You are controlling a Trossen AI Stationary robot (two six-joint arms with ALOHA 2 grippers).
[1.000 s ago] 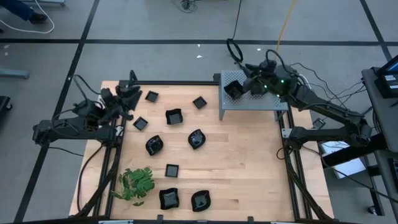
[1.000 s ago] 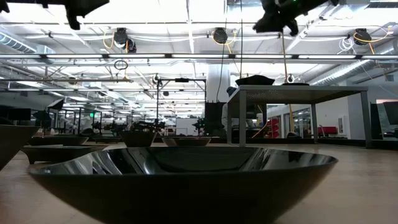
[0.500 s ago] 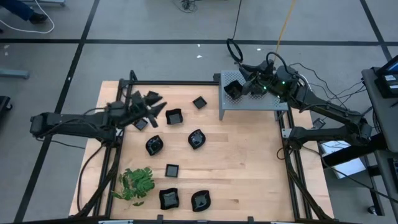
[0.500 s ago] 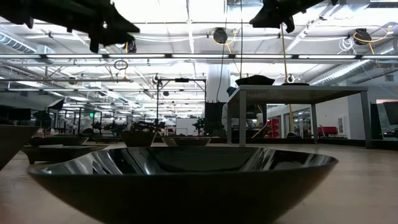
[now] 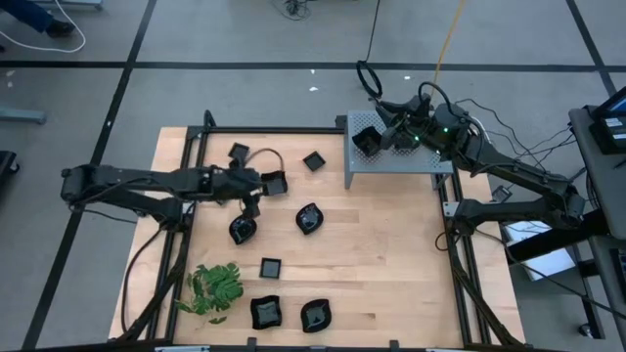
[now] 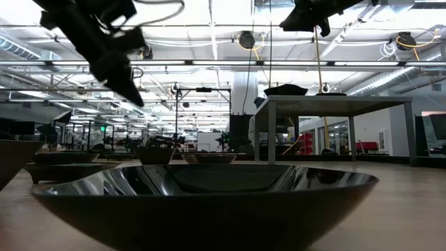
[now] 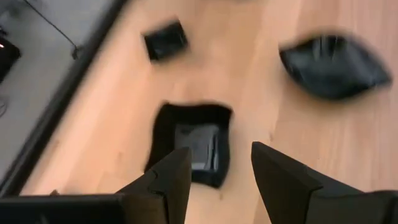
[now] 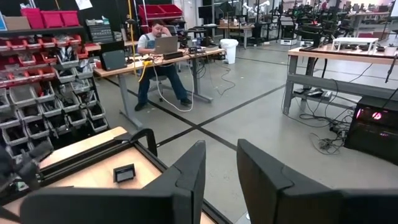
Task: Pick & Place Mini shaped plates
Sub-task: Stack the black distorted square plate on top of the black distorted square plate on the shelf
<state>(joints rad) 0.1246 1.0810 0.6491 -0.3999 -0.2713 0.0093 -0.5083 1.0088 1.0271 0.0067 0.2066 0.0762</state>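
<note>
Nearest the low camera: one glossy black plate (image 6: 209, 202) fills the foreground, more dishes (image 6: 155, 155) behind it on the tabletop (image 5: 391, 254).

High view, front edge first:
- two plates at the front edge, wavy plate (image 5: 265, 312) and rounded plate (image 5: 316, 315), near each other
- green sprig (image 5: 213, 287) front-left, apart from them
- small square plate (image 5: 271, 267) mid-front
- round plate (image 5: 242, 229) and second round plate (image 5: 309, 218) at mid-table
- square plate (image 5: 273, 183) just past those; left tool (image 5: 256, 188) hovers right at its left edge, arm stretched in from the left side
- small squares further back: back-left plate (image 5: 238, 152), back-centre plate (image 5: 314, 160)

Left tool (image 7: 217, 168): fingers (image 7: 171, 180) spread apart, empty. Wrist view looks down at a square wavy-rim plate (image 7: 193, 144) lying just ahead between the fingers, not touched. A small square (image 7: 165, 41) and a rounded dish (image 7: 333, 65) sit further out.

Far right corner: grey perforated box (image 5: 396, 156) on the back-right of the tabletop, one black plate (image 5: 367, 142) on its left end. Right tool (image 5: 391, 132) is parked above the box next to that plate. Right tool (image 8: 219, 168): fingers part-open with a gap, nothing between them.

Beyond the table, a person (image 8: 158, 56) sits at a desk.
</note>
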